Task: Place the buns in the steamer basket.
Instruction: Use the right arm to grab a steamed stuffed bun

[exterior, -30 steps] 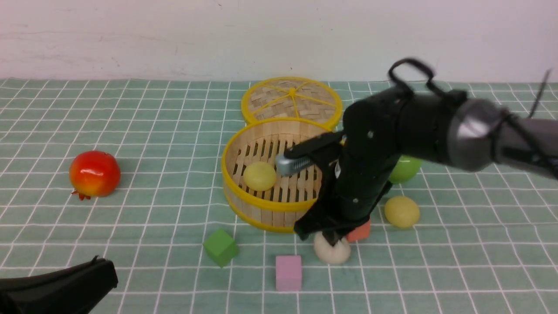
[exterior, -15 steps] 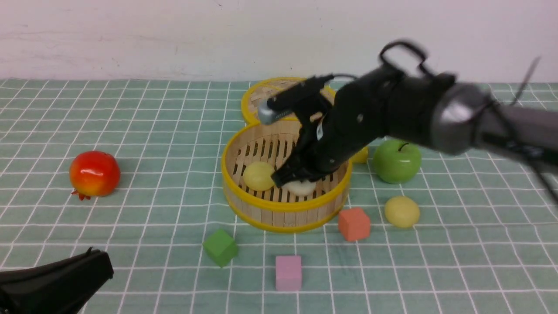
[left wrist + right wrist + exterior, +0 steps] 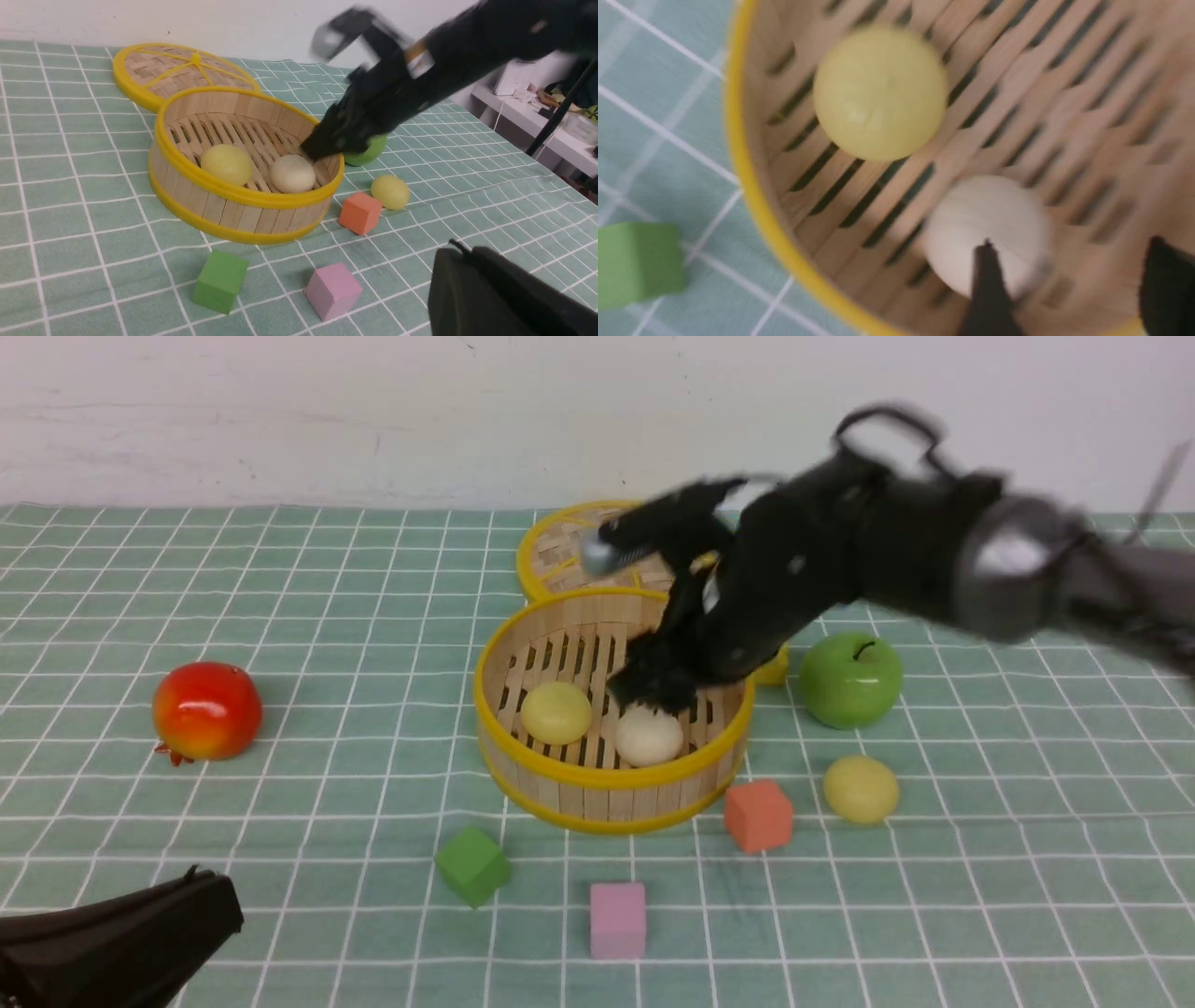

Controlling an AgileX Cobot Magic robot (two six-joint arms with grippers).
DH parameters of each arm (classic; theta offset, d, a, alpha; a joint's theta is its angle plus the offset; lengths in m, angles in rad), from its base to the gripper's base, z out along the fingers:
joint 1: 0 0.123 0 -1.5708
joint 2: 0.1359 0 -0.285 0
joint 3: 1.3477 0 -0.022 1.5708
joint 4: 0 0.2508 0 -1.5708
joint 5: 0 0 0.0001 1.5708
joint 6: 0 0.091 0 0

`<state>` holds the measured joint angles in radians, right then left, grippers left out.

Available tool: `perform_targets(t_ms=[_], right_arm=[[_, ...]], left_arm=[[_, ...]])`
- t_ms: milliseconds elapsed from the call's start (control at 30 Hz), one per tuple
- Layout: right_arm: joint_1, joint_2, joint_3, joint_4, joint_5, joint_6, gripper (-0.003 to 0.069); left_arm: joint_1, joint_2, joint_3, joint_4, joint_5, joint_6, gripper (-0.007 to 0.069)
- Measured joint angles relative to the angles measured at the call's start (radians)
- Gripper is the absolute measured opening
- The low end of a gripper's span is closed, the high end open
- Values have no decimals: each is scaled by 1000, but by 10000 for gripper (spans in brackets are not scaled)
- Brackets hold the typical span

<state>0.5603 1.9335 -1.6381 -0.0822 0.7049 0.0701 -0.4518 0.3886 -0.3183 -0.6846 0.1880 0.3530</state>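
We have the steamer basket point(image 3: 611, 800) with two buns inside, the yellow one point(image 3: 556, 713) and the off-white one point(image 3: 649, 736), so two-thirds looks done. The right claw point(image 3: 1069, 268) is spread above the off-white bun, pinching nothing; the left claw is nearly shut and empty. One yellow bun point(image 3: 861, 790) remains on the surface, near the orange cube point(image 3: 759, 816). We can read no brands, labels or writing.

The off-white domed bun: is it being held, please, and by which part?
Nothing is held; the off-white domed bun lies free below the right gripper's open fingers.
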Motion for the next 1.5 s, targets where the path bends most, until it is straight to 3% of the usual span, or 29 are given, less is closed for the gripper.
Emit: perform_targets(t_ms=[167, 300, 500, 967, 1200, 1500], right_arm=[[-65, -143, 0, -162, 243, 42, 484], [-187, -125, 88, -150, 336, 88, 442], [-270, -30, 199, 21, 188, 68, 359], [-274, 56, 197, 48, 10, 63, 313], [-274, 63, 197, 45, -8, 63, 202], [-274, 46, 197, 45, 30, -8, 4]], left_arm=[[0, 0, 0, 0, 3, 2, 19], [0, 0, 0, 0, 3, 3, 22], [0, 0, 0, 0, 3, 3, 29], [0, 0, 0, 0, 3, 4, 39], [0, 0, 0, 0, 12, 4, 40], [0, 0, 0, 0, 13, 4, 41]])
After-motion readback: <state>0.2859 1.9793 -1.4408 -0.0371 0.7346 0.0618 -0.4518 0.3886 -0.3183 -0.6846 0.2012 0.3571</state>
